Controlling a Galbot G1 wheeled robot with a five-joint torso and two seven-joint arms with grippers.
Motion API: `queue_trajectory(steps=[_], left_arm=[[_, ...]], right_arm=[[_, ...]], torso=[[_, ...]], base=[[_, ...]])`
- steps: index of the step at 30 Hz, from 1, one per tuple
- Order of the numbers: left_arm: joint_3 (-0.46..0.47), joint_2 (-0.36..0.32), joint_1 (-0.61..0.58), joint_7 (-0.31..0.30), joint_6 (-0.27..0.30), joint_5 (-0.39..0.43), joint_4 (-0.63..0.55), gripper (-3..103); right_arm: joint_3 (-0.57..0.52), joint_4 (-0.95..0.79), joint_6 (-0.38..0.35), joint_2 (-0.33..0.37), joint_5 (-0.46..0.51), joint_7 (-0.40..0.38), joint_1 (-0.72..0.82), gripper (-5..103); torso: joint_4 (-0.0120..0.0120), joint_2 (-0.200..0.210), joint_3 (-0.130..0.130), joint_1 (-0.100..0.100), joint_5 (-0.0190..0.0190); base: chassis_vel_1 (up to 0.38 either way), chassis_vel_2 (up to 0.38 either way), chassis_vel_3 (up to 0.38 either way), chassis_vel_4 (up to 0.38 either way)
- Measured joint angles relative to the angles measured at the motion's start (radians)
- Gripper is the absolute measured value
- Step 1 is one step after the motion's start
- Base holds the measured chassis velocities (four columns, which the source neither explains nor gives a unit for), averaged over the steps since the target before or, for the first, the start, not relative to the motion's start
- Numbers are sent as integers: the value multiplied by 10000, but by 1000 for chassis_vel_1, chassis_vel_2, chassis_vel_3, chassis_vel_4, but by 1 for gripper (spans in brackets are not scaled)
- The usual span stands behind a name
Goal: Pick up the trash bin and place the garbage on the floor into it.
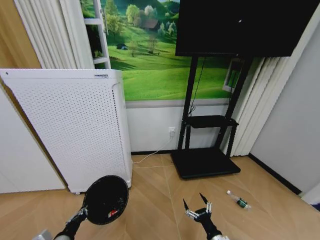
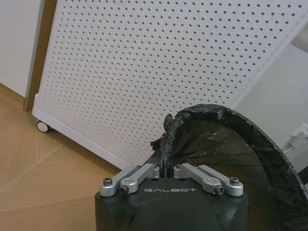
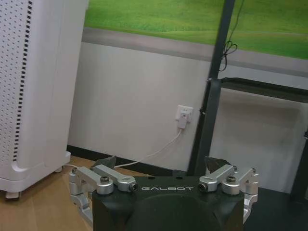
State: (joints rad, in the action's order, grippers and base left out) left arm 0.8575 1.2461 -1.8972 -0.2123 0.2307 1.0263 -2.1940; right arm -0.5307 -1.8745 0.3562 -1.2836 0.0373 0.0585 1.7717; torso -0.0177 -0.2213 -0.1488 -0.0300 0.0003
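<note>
Left tool [image 2: 166,174]: clamped on trash bin [image 1: 105,199] rim, lower left.
Right tool [image 1: 198,206]: spread wide, empty.
Advice: keep bin mouth upward; approach bottle [image 1: 238,200], lower right.

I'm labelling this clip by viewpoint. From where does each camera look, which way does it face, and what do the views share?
Head view: high on the robot, looking forward and down at the floor; the left pincer grips the trash bin, the right pincer is open, a bottle lies on the floor to the right.
Left wrist view: looks past its shut pincer to the bin's rim and air purifier.
Right wrist view: looks past its open pincer to the TV stand.
Shared: all three show the air purifier.
</note>
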Motion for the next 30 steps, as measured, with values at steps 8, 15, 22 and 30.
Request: queue_trajectory(steps=[8,15,22,30], left_arm=[[-169,92,235,-274,1,74,105,7],[-221,178,482,-493,35,236,398,7],[-252,94,714,-804,38,588,567,7],[-227,-19,832,-993,41,656,801,7]], right_arm=[[-1321,1901,-547,742,138,1783,45,100],[-1187,4612,-349,1847,-254,2932,-1043,100],[-869,7240,-433,2376,-478,4164,-2264,96],[-760,8713,-199,2489,-891,4877,-2680,94]], torso=[[-1,0,-2,-1,0],[0,0,-1,-1,0],[3,0,-1,-1,2],[-3,0,-1,0,-5]], base=[[-197,-213,210,202],[13,15,-34,0],[18,16,-34,-22],[0,0,0,0]])
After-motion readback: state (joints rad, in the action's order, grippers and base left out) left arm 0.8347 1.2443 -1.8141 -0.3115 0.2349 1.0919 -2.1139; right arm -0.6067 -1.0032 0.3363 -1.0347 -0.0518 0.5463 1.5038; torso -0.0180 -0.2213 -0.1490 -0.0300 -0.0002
